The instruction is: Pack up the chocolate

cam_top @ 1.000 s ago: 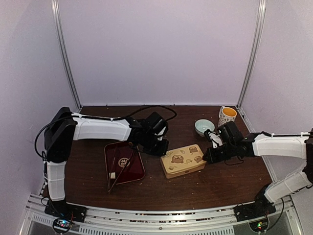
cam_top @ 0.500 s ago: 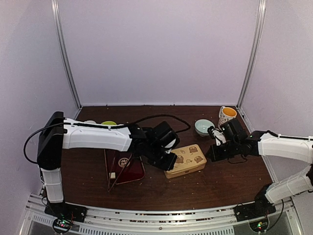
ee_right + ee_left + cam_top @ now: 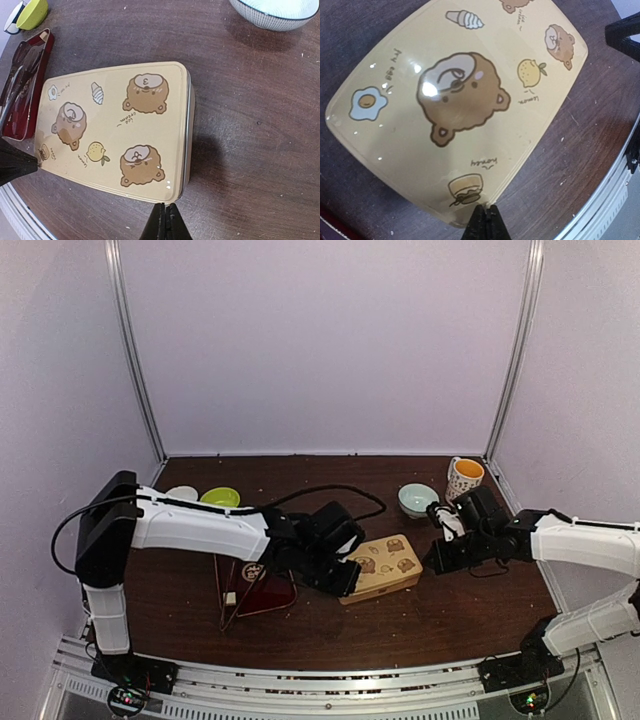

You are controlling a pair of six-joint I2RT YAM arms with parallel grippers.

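No chocolate shows in any view. A beige tin [image 3: 380,565] with brown bear pictures on its closed lid lies mid-table. It also shows in the left wrist view [image 3: 455,110] and the right wrist view [image 3: 115,130]. My left gripper [image 3: 345,578] is shut and empty, its tip [image 3: 485,221] at the tin's near left corner. My right gripper [image 3: 432,560] is shut and empty, its tip [image 3: 165,221] at the tin's near right corner. The left gripper's black tip also shows at the left edge of the right wrist view [image 3: 17,165].
A dark red tray [image 3: 255,580] lies left of the tin, with a small pale cube [image 3: 230,597] on it. A pale blue bowl [image 3: 417,499] and an orange-lined mug [image 3: 464,476] stand back right. A yellow-green bowl [image 3: 220,497] and a white bowl [image 3: 182,494] stand back left. The table's metal rail [image 3: 615,190] runs close by.
My left arm moved along the tin's left end to its near corner, uncovering the back-left bowls. The tin stayed in place. My right gripper drew back a little to the right.
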